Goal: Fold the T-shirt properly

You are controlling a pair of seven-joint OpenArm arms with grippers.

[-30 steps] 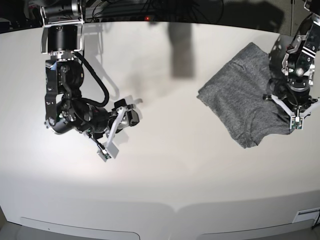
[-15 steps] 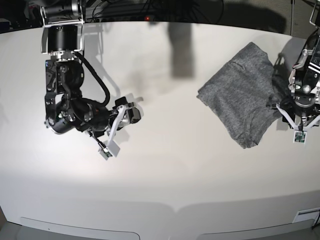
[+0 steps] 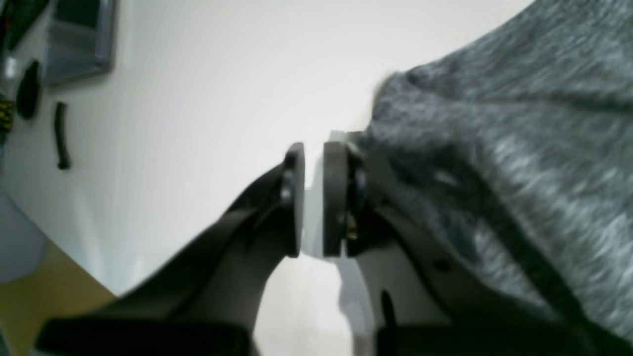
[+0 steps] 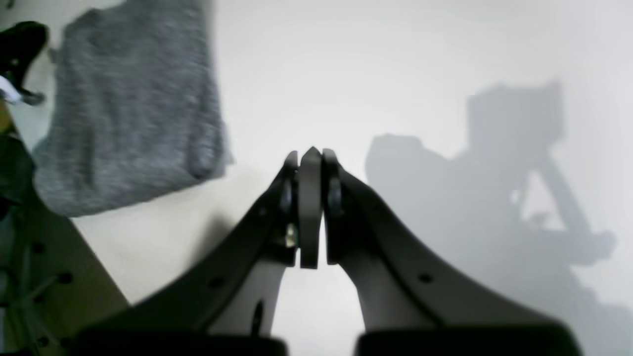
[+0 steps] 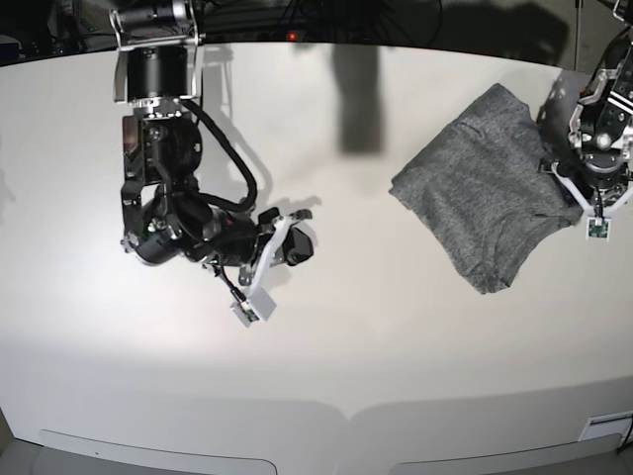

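The T-shirt (image 5: 475,193) lies folded into a compact charcoal-grey bundle at the table's right rear; it also shows in the wrist views (image 3: 494,123) (image 4: 133,109). My left gripper (image 5: 596,226) hovers at the T-shirt's right edge. Its jaws (image 3: 313,153) stand a narrow gap apart with only bare table between them, and the cloth lies just outside one finger (image 3: 336,198). My right gripper (image 5: 252,302) is over bare table at left centre, far from the T-shirt, with its pads pressed together on nothing (image 4: 310,153).
The white table (image 5: 396,346) stretches between the two arms. A grey box (image 3: 79,39) and small black items (image 3: 60,136) sit past the table edge beside the left arm. A tan perforated surface (image 4: 49,277) borders the table in the right wrist view.
My left gripper let go of the T-shirt's edge, opened wide, then narrowed and moved back up beside the cloth. My right arm swung rightward and its gripper closed.
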